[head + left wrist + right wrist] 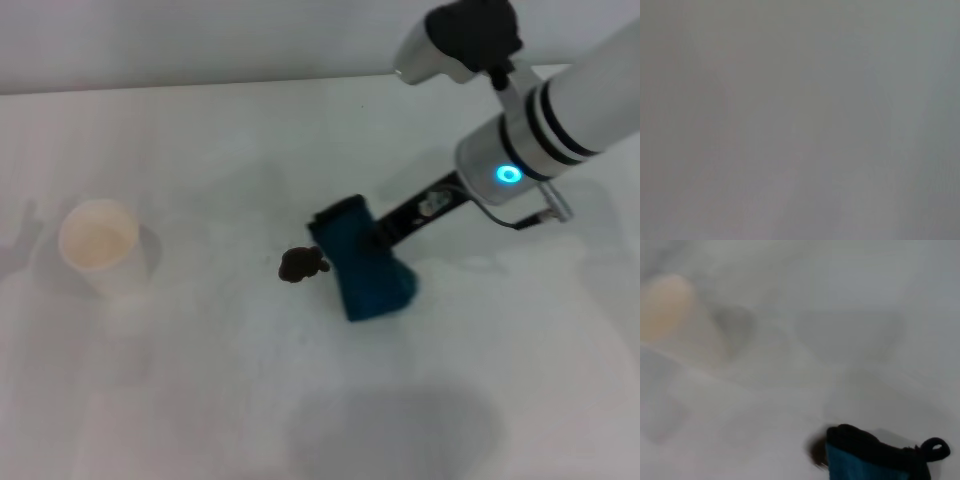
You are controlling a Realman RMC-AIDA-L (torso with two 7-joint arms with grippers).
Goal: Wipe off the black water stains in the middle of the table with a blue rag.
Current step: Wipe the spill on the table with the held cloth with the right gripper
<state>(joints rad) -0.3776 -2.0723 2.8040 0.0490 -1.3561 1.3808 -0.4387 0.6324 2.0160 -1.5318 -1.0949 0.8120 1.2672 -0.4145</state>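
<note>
Near centre of the broad white smooth table [200, 400], head view: right arm entering from 2 o'clock, white forearm with a lit blue ring, black wrist link angled down toward 8 o'clock. Right gripper [372, 243] clamped on the folded teal-blue soft rag with black edging [365, 265], gripping it at the upper part. Rag hanging or dragging on the table surface, contact not resolvable. Rag's long axis running roughly 11 to 5 o'clock, wider lower end splayed toward 5, upper dark edge toward 11.

Small dark brown-black lobed stain [300, 265] just beside the rag at its 9 o'clock side, right at the cloth edge; touching or a sliver apart, can't tell. White paper cup with cream interior [100, 243] well apart at 9 o'clock, upright.

Right wrist view: rag [870, 460] seen from close, black hem on top, small black loop [935, 447] at one corner, not visible in head view. Stain [817, 452] only a dark smear right against the rag's edge. Cup [670, 315] blurred in the far background. Own fingers not shown there.

Left wrist view: plain grey field only, nothing identifiable. Left arm out of head view; left gripper not seen in any view.
</note>
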